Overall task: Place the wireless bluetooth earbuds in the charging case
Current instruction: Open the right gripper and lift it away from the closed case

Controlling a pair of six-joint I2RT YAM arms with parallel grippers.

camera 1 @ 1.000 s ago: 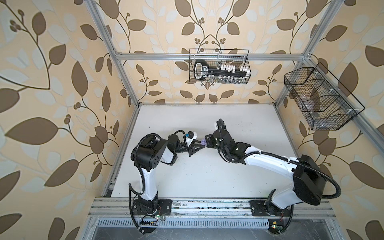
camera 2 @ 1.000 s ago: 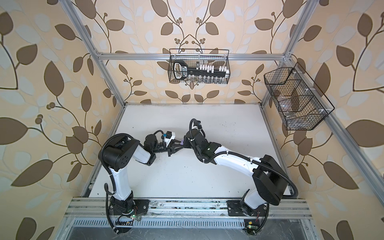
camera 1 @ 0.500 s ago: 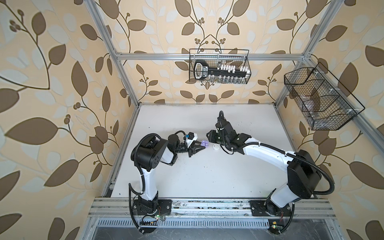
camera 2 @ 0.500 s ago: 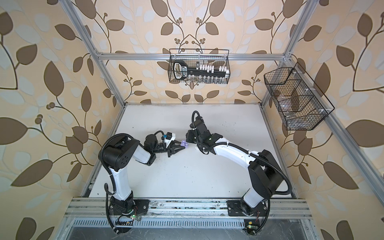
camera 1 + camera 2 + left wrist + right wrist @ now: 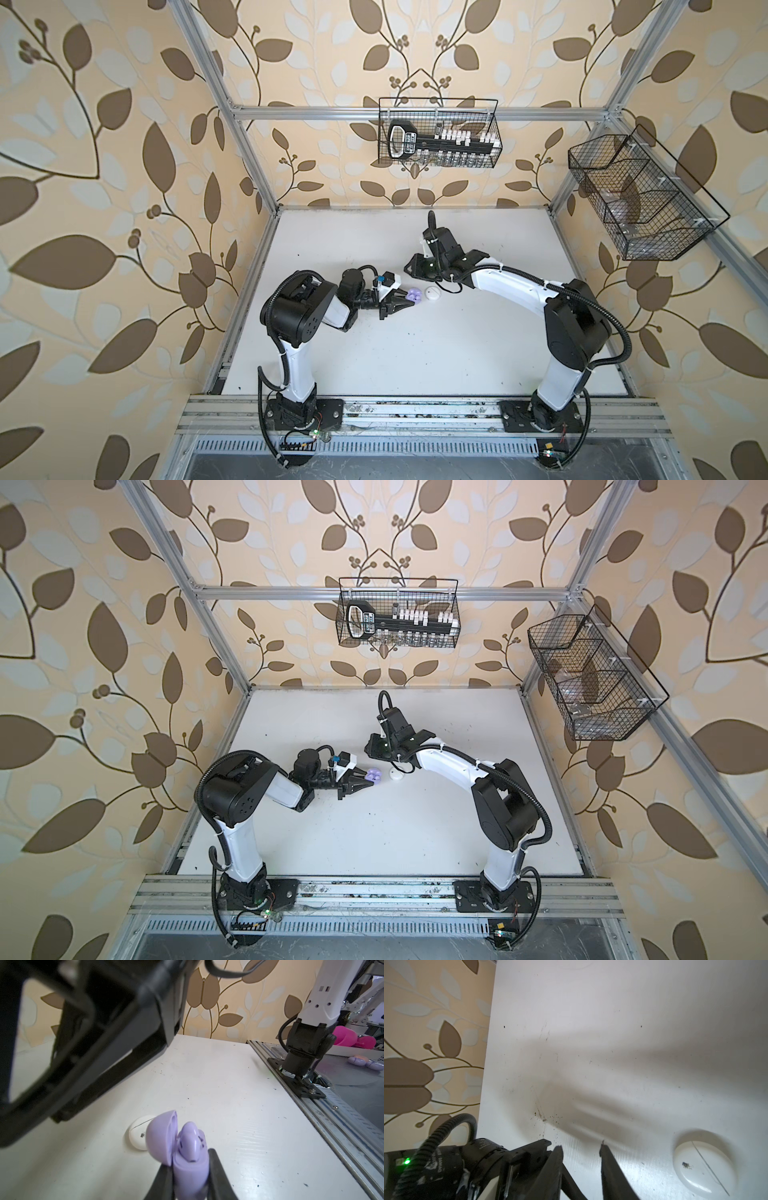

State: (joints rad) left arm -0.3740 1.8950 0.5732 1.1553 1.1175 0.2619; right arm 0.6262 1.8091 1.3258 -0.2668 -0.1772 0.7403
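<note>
Top views, both: lavender charging case (image 5: pixel 414 296) is seen near the middle of the table (image 5: pixel 415 365), pinched at the tip of the left gripper (image 5: pixel 409 303). A white charging case (image 5: pixel 433 294) lies just beside it, apart, on the right arm's side. The right gripper (image 5: pixel 409 270) stands on the back-wall side of the two cases. Neither its finger spacing nor the lavender case's contents can be read from here. Two wire baskets are hung on the walls. The back basket (image 5: pixel 438 133) holds a black rack (image 5: pixel 440 143) with white pieces. The side basket (image 5: pixel 636 199) holds clear items too faint to name.

Left wrist view: the lavender case (image 5: pixel 191 1178) is shown open, its base clamped between the two black fingers (image 5: pixel 218 1172). Its domed lid is swung up on the side facing the white case. A lavender earbud (image 5: pixel 190 1142) is seated in the base with its long axis roughly upright. The stem end is sunk into its well and the rounded end stands out toward the opening. Whether a second bud sits behind it cannot be settled. The white case (image 5: pixel 137 1134) is seen closed and flat on the table behind the lid.

Right wrist view: the right gripper's fingers (image 5: pixel 556 1159) are seen spread, with bare table between them and nothing held. The white case (image 5: pixel 702 1164) lies off to one side of them, untouched, its seam closed and a dark mark on top.
</note>
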